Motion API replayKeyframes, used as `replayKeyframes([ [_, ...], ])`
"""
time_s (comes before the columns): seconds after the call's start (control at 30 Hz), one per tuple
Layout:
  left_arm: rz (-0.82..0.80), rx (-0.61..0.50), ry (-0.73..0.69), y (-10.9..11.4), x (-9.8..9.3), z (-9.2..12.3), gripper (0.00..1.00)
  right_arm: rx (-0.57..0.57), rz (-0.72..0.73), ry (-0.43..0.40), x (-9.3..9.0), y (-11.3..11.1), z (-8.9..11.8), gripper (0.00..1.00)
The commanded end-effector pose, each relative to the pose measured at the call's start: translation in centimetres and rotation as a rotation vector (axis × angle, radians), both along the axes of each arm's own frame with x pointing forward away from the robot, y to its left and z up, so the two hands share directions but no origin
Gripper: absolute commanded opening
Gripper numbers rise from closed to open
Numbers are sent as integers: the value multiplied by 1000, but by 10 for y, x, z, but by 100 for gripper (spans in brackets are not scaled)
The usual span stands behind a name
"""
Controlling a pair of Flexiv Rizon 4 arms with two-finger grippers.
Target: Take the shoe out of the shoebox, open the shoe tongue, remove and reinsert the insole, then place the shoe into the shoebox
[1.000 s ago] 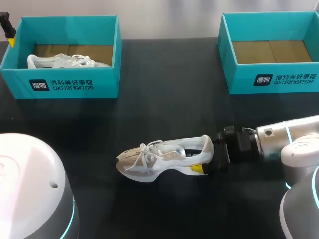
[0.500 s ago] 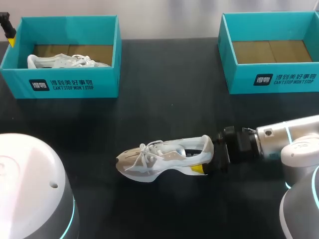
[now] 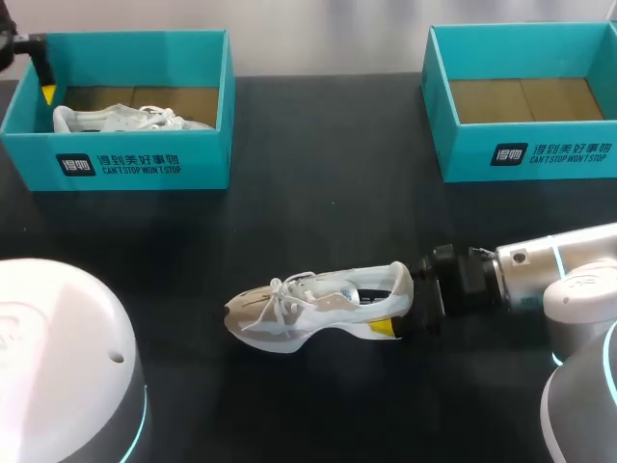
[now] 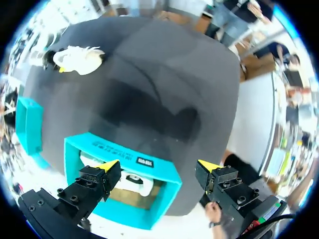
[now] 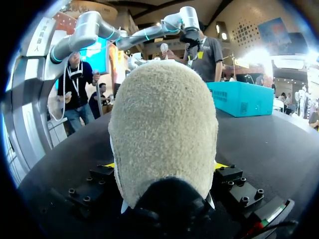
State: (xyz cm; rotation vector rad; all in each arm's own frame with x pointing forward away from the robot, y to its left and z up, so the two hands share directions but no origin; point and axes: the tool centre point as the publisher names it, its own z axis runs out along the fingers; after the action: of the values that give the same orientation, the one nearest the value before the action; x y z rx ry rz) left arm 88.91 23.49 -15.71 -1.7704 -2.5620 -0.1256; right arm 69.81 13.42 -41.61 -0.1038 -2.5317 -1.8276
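R fingers [image 3: 386, 328] clamp the heel of the shoe [image 3: 318, 307], toe pointing away, on the surface [image 3: 318, 222]. L fingers [image 4: 94, 181] spread wide above the far-left shoebox [image 3: 116, 164].

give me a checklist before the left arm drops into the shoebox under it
1. Check left gripper is open: ok.
2. Check it hangs over the left shoebox: ok.
3. Check second sneaker lies uncovered in that box: ok.
4. Check right gripper is shut on the table sneaker at its heel: ok.
5. Check right shoebox holds nothing: ok.
6. Check the table sneaker's insole is seated: cannot tell.
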Motion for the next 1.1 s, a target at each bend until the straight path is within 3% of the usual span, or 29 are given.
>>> replayKeyframes([
  [0.03,428,-14,-77,-15,-25,0,100,-4,-1,1,1,0,-1,0],
  [0.13,704,-52,-45,-24,-36,-1,100,-4,-1,1,1,0,-1,0],
  [0.67,704,-52,-45,-24,-36,-1,100,-4,-1,1,1,0,-1,0],
  [0.87,1082,-63,-34,-57,-55,-2,100,-4,-1,1,1,0,-1,0],
  [1.1,1420,-104,-244,-83,-87,-7,100,-4,-1,1,1,0,-1,0],
])
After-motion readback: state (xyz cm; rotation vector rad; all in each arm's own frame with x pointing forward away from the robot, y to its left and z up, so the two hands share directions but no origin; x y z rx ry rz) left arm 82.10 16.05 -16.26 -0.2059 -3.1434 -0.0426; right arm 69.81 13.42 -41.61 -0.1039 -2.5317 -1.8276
